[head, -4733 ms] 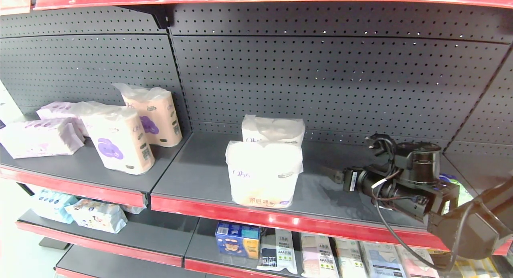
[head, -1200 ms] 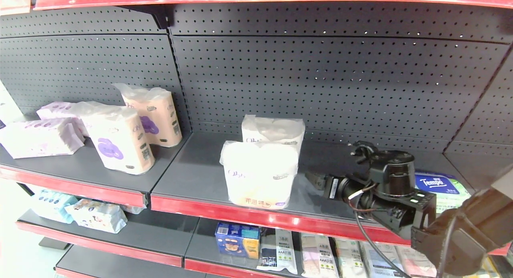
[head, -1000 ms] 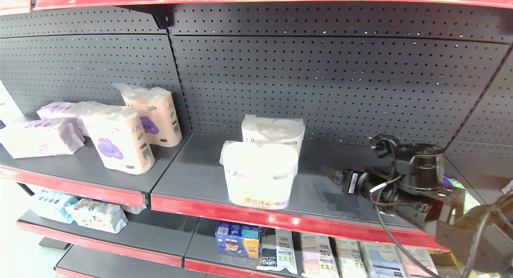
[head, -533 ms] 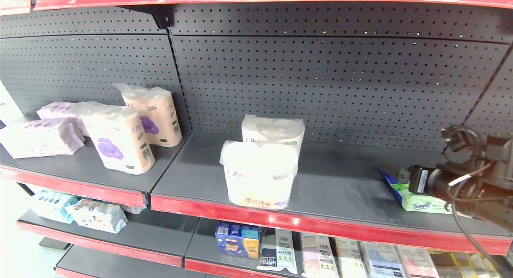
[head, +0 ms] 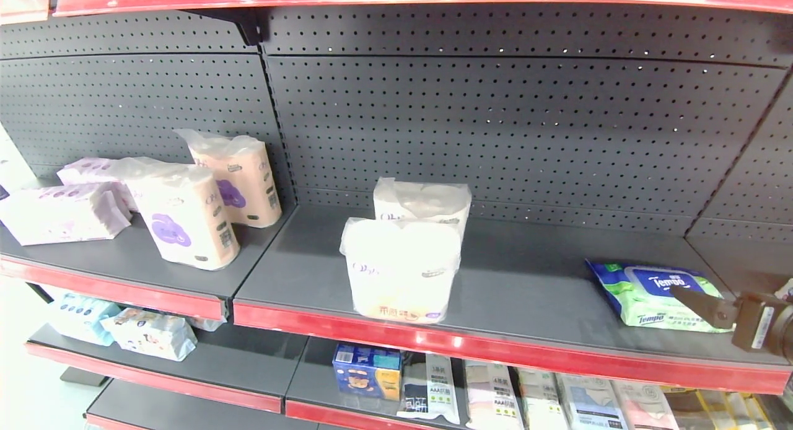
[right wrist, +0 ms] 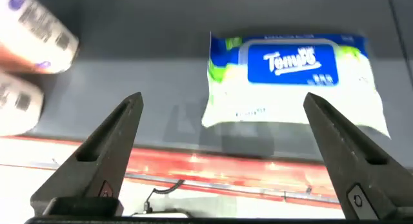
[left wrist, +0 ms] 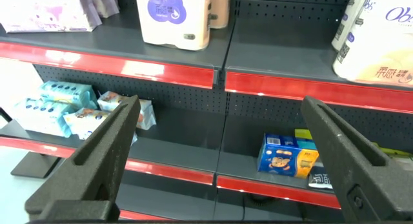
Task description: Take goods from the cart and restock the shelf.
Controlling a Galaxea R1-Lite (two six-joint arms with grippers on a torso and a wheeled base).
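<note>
right jaws wide open, holding nothing, wipes pack (right wrist: 293,79) lying flat on the shelf (head: 526,281) just ahead of them, left jaws open too, blue box (left wrist: 284,161) further off ahead

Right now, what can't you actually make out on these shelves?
- Rear roll pack: in the head view, its lower part is hidden behind the front roll pack.
- Wipes pack: in the head view, its right front corner is covered by the right jaws.
- Bottom-shelf packets: cut off by the head view's lower edge.
- Purple roll pack: its label print is too small to read.
</note>
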